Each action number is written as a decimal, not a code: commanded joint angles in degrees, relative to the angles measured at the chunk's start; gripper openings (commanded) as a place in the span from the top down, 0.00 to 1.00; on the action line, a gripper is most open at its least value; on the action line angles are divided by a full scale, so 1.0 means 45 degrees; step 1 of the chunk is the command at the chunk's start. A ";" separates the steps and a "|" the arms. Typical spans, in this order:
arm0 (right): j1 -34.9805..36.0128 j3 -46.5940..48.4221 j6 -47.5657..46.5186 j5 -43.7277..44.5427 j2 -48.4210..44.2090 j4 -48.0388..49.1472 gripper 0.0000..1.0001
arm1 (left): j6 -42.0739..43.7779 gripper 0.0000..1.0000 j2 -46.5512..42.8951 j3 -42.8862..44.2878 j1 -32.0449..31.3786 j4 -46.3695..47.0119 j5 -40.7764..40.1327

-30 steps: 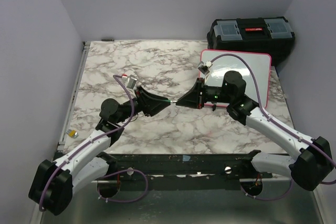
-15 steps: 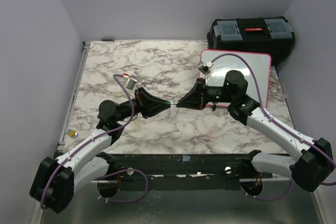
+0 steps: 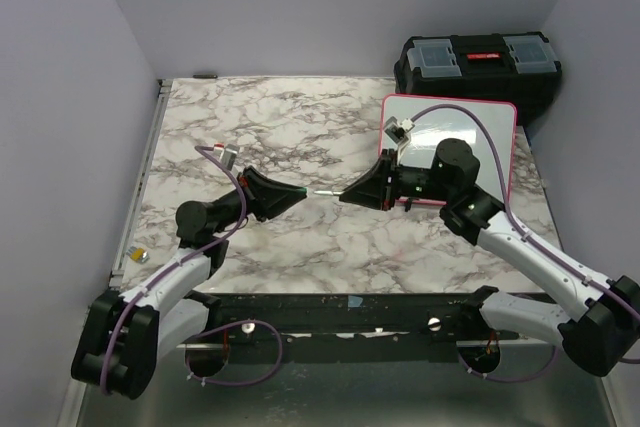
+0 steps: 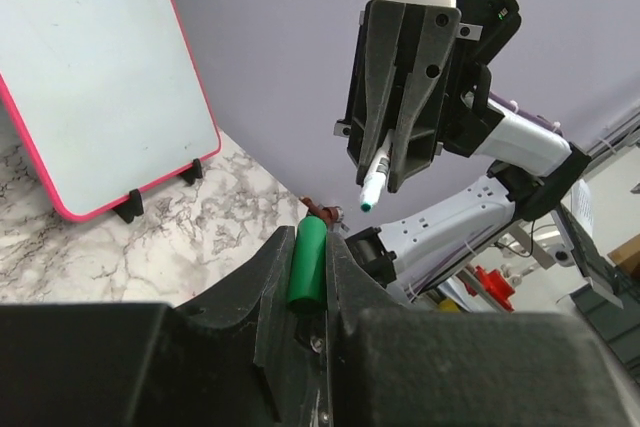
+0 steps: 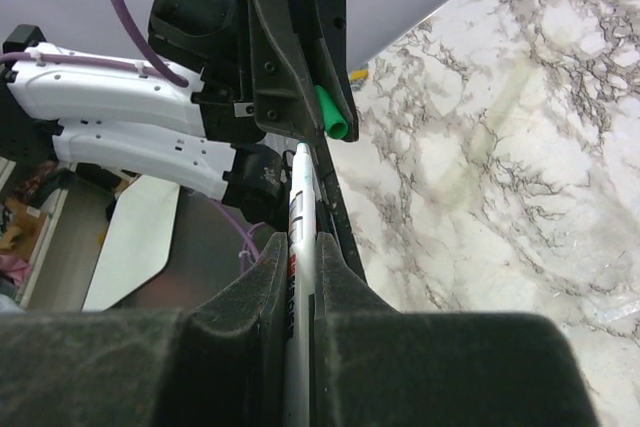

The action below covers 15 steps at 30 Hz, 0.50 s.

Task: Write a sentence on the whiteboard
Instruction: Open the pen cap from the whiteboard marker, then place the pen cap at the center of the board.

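Observation:
The whiteboard [image 3: 470, 132], white with a pink-red frame, lies at the table's right rear; it also shows in the left wrist view [image 4: 100, 87] with black clips on its edge. My right gripper [image 3: 347, 192] is shut on a white marker [image 5: 302, 247] with its green tip bare [image 4: 368, 203], held above the table's middle, left of the board. My left gripper [image 3: 300, 191] is shut on the green marker cap [image 4: 308, 265], which also shows in the right wrist view [image 5: 331, 113]. A small gap separates cap and marker tip.
A black toolbox [image 3: 478, 65] stands behind the whiteboard at the back right. A small yellow object [image 3: 140, 256] lies at the table's left edge. The marble tabletop [image 3: 290, 127] stretches behind the grippers.
The grippers were joined at the marker; my left gripper has pulled back to the left with the green cap, leaving the bare-tipped marker in my right gripper.

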 commanded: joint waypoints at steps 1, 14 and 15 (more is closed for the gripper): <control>0.0019 -0.0005 -0.0512 0.1039 -0.0259 -0.0868 0.99 | -0.0229 1.00 -0.0012 -0.0269 0.0407 0.0794 -0.0002; 0.0032 -0.1298 -0.0596 1.2795 -0.2325 -0.1914 0.99 | 0.4813 1.00 -0.2986 0.0316 -0.0131 -1.2809 -0.8233; 0.0016 -0.1414 -0.0591 1.3109 -0.2429 -0.1655 0.99 | 0.4746 0.99 -0.2920 0.0292 -0.0201 -1.3119 -0.8653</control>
